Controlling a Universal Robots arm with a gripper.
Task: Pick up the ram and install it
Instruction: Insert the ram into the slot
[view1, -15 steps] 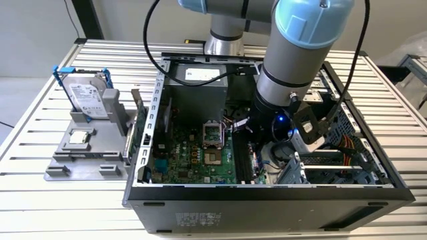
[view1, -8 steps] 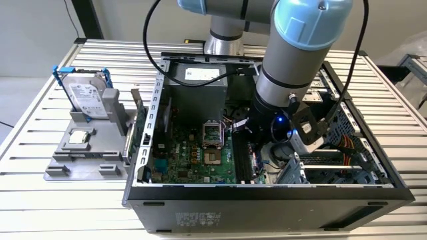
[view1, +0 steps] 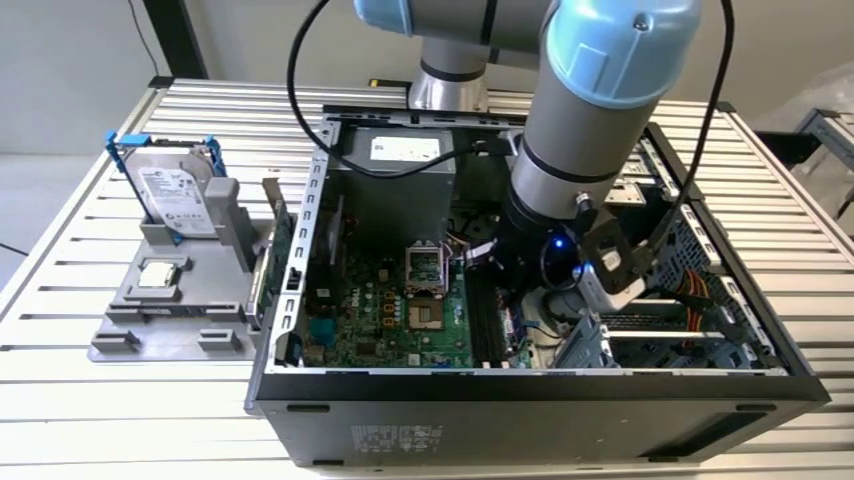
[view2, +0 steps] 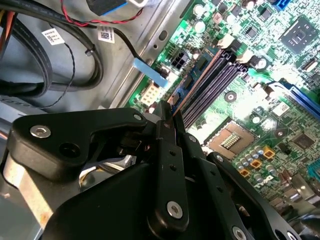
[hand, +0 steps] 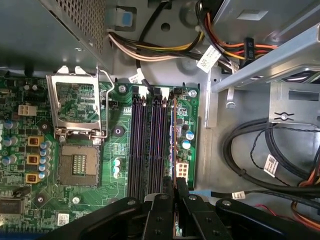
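My gripper is down inside the open computer case, over the motherboard's black memory slots. Its two black fingers are shut on the ram, which I see edge-on as a thin line in both wrist views. The ram runs lengthwise along the slot nearest the board's edge, parallel to the empty slots beside it. I cannot tell whether it sits in the slot or just above it. In the exterior view, the arm's wrist hangs low over the slots and covers the fingers.
An open processor socket lies beside the slots. Cable bundles and a metal drive cage crowd the other side. Outside the case, on the exterior view's left, a silver hard drive in a blue frame stands on a grey fixture.
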